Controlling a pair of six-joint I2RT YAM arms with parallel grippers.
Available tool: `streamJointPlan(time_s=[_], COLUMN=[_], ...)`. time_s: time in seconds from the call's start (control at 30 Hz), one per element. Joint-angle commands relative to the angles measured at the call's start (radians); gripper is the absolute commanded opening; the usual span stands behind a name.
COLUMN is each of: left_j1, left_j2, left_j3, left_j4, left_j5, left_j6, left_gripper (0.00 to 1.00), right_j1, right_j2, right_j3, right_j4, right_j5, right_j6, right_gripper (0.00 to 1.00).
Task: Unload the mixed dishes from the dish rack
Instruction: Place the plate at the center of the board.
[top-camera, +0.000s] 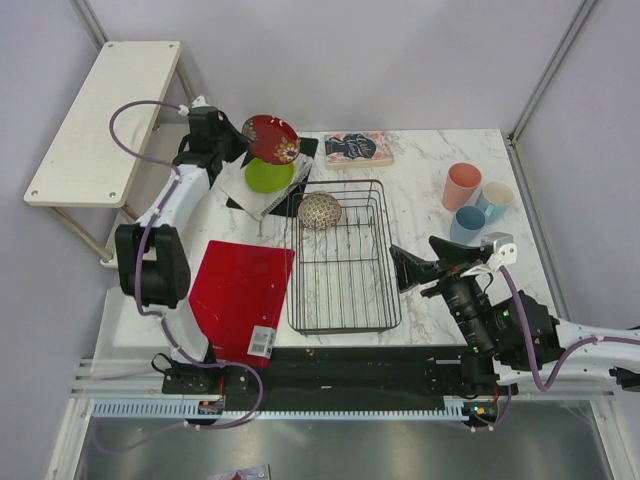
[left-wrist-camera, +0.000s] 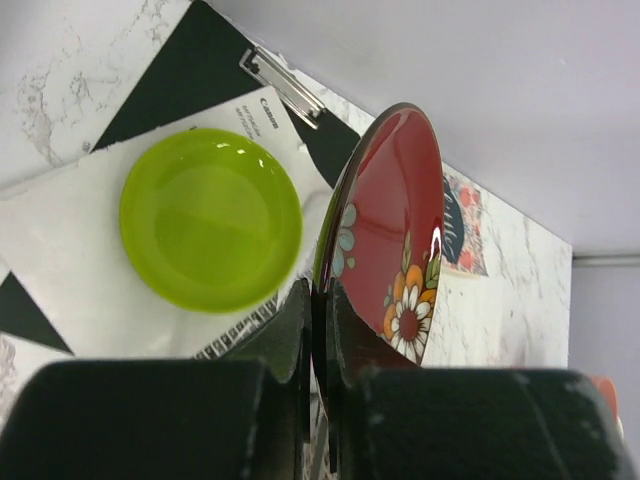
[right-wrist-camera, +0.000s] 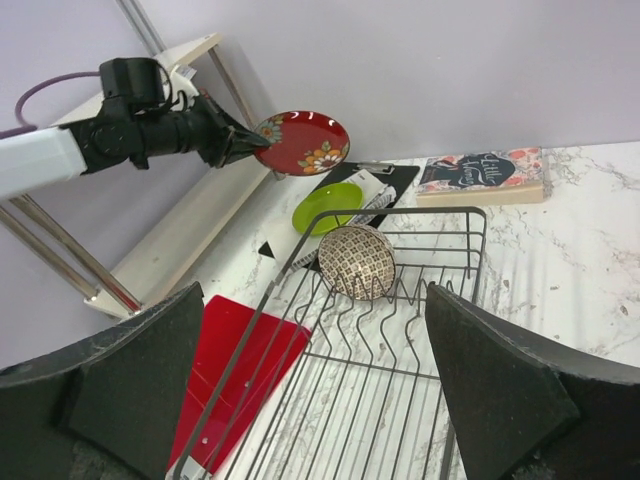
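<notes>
Over the desk's (top-camera: 420, 190) far left, the left claw (left-wrist-camera: 320, 330) grips the round red floral plate (left-wrist-camera: 395, 230) by its rim, tilted above the flat lime green plate (left-wrist-camera: 210, 220), likely for stacking. The right claw (top-camera: 425, 262) gapes empty beside the black wire dish rack (top-camera: 383, 250), where the speckled beige-brown bowl (top-camera: 319, 210) stands at the far end, bare grid nearer.

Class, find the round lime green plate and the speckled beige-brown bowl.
round lime green plate (left-wrist-camera: 210, 220): left wrist view, centre of its face.
speckled beige-brown bowl (right-wrist-camera: 357, 262): right wrist view, middle of patterned surface.

Left gripper (top-camera: 246, 142) tight (right gripper (top-camera: 428, 262) agape)
</notes>
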Motion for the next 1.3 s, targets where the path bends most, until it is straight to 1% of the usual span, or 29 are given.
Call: streamJointPlan(time_s=[0.0, 0.17, 0.23, 0.53, 0.63, 0.67, 0.73, 0.77, 0.87, 0.97, 1.07, 1.2, 1.27], left_j1=[0.013, 0.013, 0.013, 0.017, 0.025, 0.028, 0.034, 0.037, 0.042, 0.043, 0.043, 0.043, 0.037], left_j2=[0.153, 0.290, 0.336, 0.388, 0.397, 0.397, 0.394, 0.393, 0.379, 0.363, 0.337, 0.276, 0.221], left_j3=[0.200, 0.318, 0.337, 0.298, 0.301, 0.301, 0.301, 0.303, 0.309, 0.312, 0.311, 0.306, 0.301], left_j4=[0.006, -0.034, -0.060, -0.082, -0.106, -0.109, -0.116, -0.120, -0.134, -0.145, -0.149, -0.146, -0.139], left_j5=[0.032, 0.013, 0.004, -0.024, -0.027, -0.025, -0.021, -0.019, -0.028, -0.027, -0.027, 0.001, 0.034], left_j6=[-0.014, 0.006, 0.015, 0.057, 0.060, 0.063, 0.070, 0.072, 0.077, 0.078, 0.067, 0.040, 0.017], left_gripper=[0.02, 0.02, 0.02, 0.02, 0.11, 0.19, 0.29, 0.47, 0.68, 0.75, 0.78, 0.80, 0.81], right_j1=[-0.001, -0.001, -0.001, -0.003, -0.004, -0.004, -0.004, -0.004, -0.006, -0.011, -0.012, -0.021, -0.032], right_j2=[-0.021, -0.027, -0.024, 0.008, 0.026, 0.026, 0.023, 0.022, 0.020, 0.025, 0.032, 0.054, 0.091], right_j3=[-0.019, -0.015, -0.009, -0.009, 0.002, 0.004, 0.008, 0.008, 0.005, -0.001, -0.006, 0.003, 0.017], right_j4=[-0.021, -0.021, -0.020, -0.026, -0.026, -0.026, -0.026, -0.026, -0.026, -0.026, -0.026, -0.026, -0.032], right_j5=[0.014, 0.017, 0.014, 0.020, 0.029, 0.029, 0.031, 0.032, 0.032, 0.032, 0.032, 0.027, 0.035], right_j6=[0.021, 0.006, 0.000, -0.005, -0.023, -0.031, -0.037, -0.037, -0.035, -0.029, -0.022, -0.014, -0.014], right_gripper=[0.98, 0.98, 0.98, 0.98, 0.98, 0.98, 0.98, 0.98, 0.98, 0.98, 0.98, 0.98, 0.98])
